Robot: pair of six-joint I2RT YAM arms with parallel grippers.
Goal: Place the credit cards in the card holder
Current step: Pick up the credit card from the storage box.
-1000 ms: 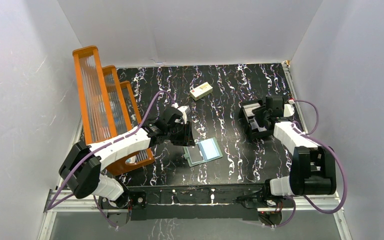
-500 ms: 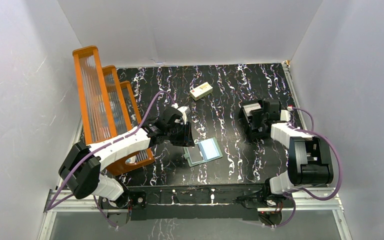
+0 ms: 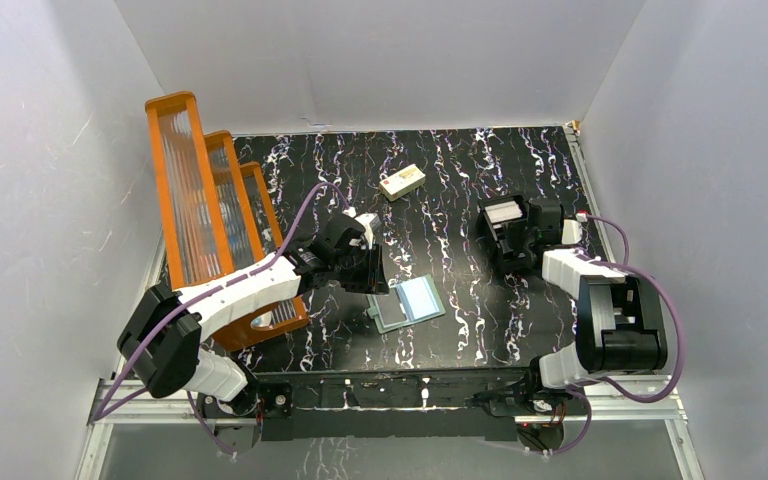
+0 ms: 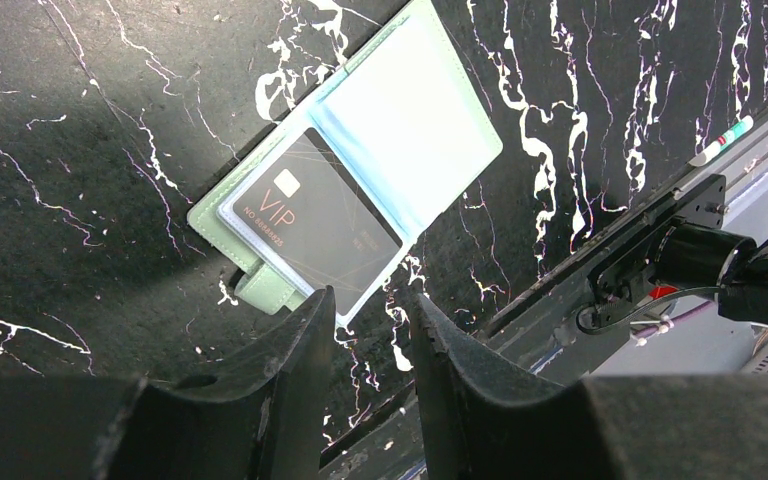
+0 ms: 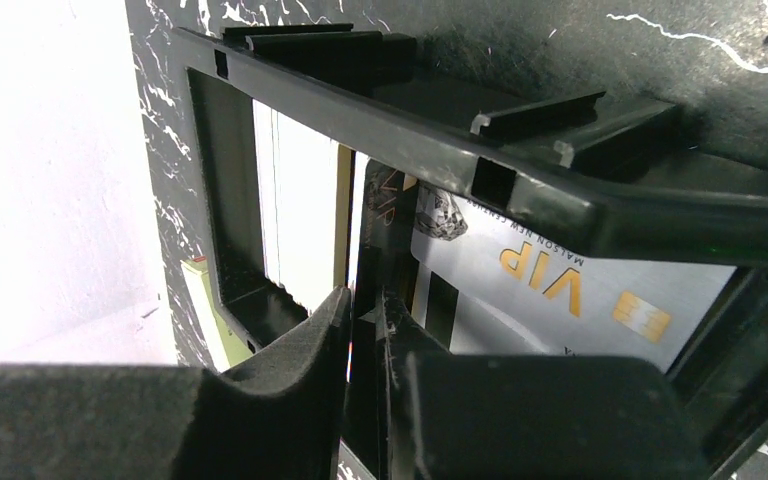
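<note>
The card holder (image 3: pixel 407 303) lies open near the table's middle, pale blue lining (image 4: pixel 415 130) up, with a dark VIP card (image 4: pixel 310 215) in its left pocket. My left gripper (image 3: pixel 372 272) hovers just left of it, open and empty (image 4: pixel 372 297). My right gripper (image 3: pixel 523 232) reaches into the black tray (image 3: pixel 505 250). Its jaws (image 5: pixel 365 295) are pinched on the edge of a dark credit card (image 5: pixel 388 195) standing upright. A silver VIP card (image 5: pixel 560 285) leans to the right of it, and white cards (image 5: pixel 300 200) stand to the left. A white card top (image 3: pixel 505 211) shows from above.
A cream block (image 3: pixel 401 182) lies at the back centre. Orange racks (image 3: pixel 205 215) stand along the left side, close to my left arm. White walls enclose the dark marbled table (image 3: pixel 440 170). The tray's rim (image 5: pixel 410 140) crosses above my right fingers.
My right gripper has pushed further left into the tray and its jaws have narrowed onto the dark card. The left arm and card holder have not moved.
</note>
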